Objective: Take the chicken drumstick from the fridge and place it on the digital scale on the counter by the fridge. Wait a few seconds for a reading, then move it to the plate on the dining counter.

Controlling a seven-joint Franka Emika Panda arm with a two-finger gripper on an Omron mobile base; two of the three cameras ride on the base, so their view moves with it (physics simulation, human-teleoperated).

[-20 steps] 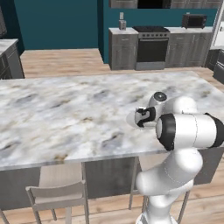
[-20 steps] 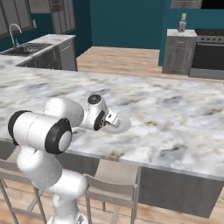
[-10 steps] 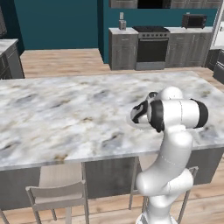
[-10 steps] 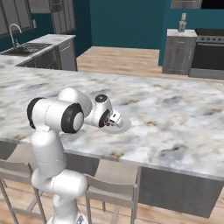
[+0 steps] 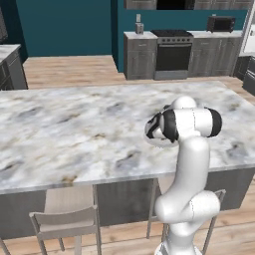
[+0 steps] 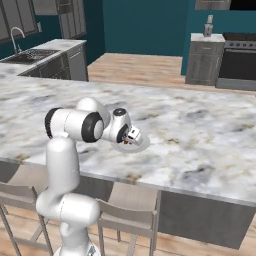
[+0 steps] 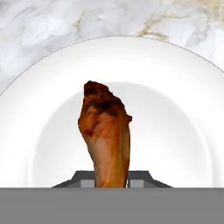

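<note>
My pincer [image 6: 134, 138] is closed on one orange-brown chicken drumstick [image 7: 105, 133], gripping it at the thin bone end so that the thick, darker end points away from me, out over the plate. In the hand view that single piece of meat hangs above the middle of one round white plate [image 7: 175, 87]; I cannot tell whether it touches the plate or hangs just clear of it. The plate lies flat on the long white-grey marble bench [image 6: 200, 130], near the edge closest to my base, and from the right base view its rim [image 6: 145, 145] shows just beyond my hand. From the left base view my white arm covers most of the plate, leaving a sliver of rim [image 5: 152, 142] beside the wrist. Below the bench edge nearest the plate I count two pale grey chairs [image 5: 69, 216] in the left base view, one to the left of my arm and one partly behind it. Far beyond the plate, across the wooden floor [image 5: 74, 69], one dark stove [image 5: 173, 55] stands among grey cabinets [image 5: 140, 57] against a teal wall [image 5: 64, 25].
</note>
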